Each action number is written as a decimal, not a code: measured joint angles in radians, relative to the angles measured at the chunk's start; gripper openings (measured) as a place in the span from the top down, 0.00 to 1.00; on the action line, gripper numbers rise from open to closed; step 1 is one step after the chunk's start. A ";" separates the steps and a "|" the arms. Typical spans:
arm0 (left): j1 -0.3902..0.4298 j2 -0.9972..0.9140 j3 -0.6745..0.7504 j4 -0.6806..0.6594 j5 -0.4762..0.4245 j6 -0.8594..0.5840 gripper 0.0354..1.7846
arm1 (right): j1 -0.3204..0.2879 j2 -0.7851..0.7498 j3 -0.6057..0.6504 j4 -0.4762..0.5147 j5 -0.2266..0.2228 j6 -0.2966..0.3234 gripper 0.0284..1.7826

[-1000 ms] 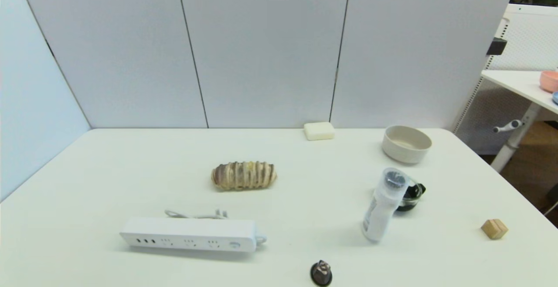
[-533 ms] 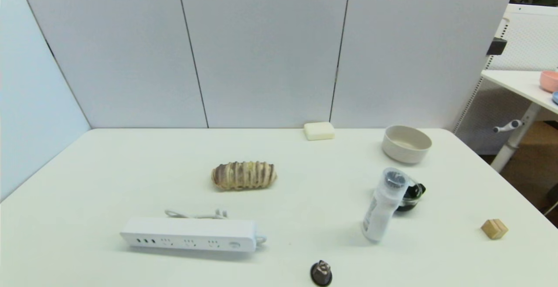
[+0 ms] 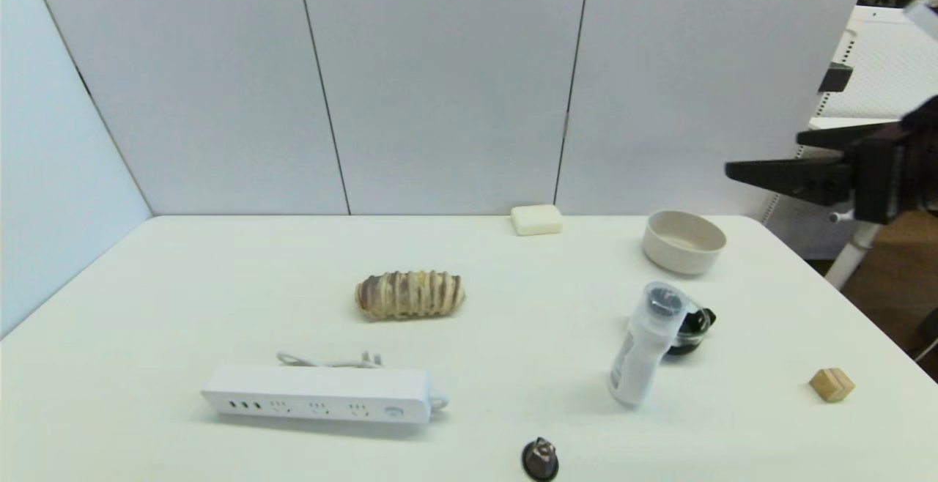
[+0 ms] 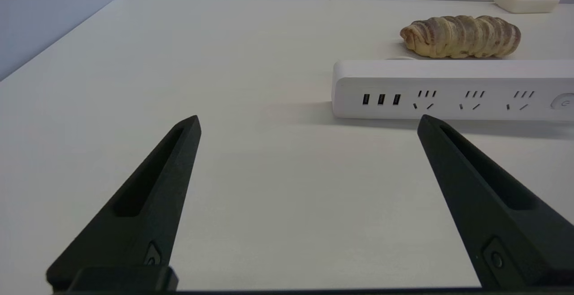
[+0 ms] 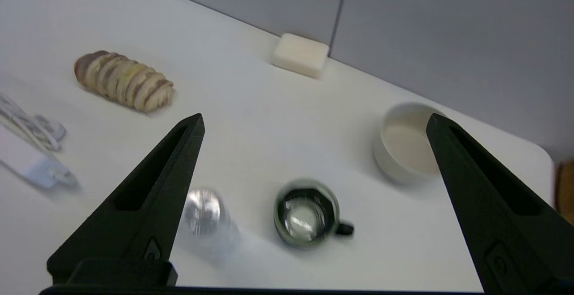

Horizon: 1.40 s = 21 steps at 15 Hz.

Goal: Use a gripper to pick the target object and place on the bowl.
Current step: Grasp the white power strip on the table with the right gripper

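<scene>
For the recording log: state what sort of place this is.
Probably a lab or office test station: a white table walled by plain grey partition panels, set with unrelated props such as a power strip, bread and a bowl.

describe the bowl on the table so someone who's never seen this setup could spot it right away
Start at the white table and go to its far right corner, near the grey wall panels. The bowl sits there alone, behind the upright clear bottle and the small black glass dish. It is round, beige-white, with thick straight walls and nothing inside, unlike the cream block at the wall.
</scene>
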 joint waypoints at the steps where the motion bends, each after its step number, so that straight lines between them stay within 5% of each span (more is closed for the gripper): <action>1: 0.000 0.000 0.000 0.000 0.000 0.000 0.04 | 0.026 0.067 -0.055 0.000 0.001 -0.001 0.04; 8: 0.000 0.000 0.000 0.000 0.000 0.001 0.04 | 0.219 0.411 -0.314 -0.004 0.004 -0.032 0.04; 21: 0.000 0.000 0.000 0.000 0.000 0.000 0.04 | 0.596 0.623 -0.433 0.027 0.002 -0.033 0.04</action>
